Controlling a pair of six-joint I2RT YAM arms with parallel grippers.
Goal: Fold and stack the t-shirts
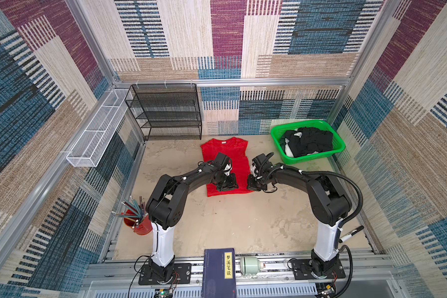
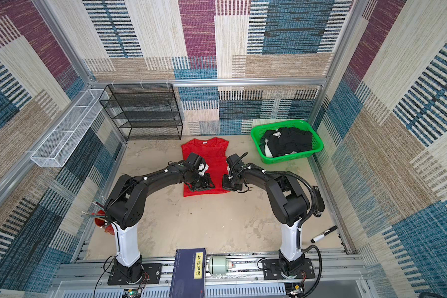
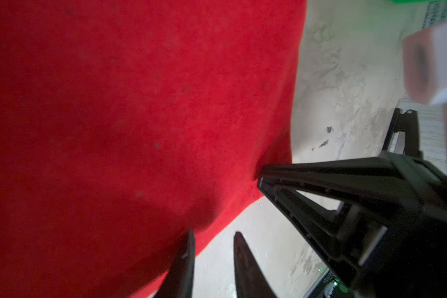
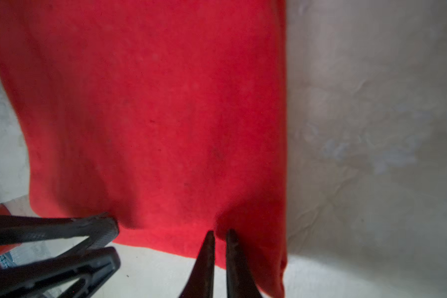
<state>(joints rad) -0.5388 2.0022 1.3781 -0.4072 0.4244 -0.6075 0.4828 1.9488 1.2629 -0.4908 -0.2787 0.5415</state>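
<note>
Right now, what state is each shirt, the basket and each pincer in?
Red t-shirt: flat on table, no sleeves showing.
Green basket: upright, filled.
Black t-shirts: crumpled inside it.
Left pincer: slightly open at red hem.
Right pincer: shut on red hem.

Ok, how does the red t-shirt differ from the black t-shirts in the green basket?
The red t-shirt lies spread flat on the table; the black t-shirts sit crumpled in a heap in the green basket. The red t-shirt has a neat, roughly rectangular outline, collar at the far end; the black t-shirts show no clear shape. Both are soft cloth with a small white tag showing.
</note>
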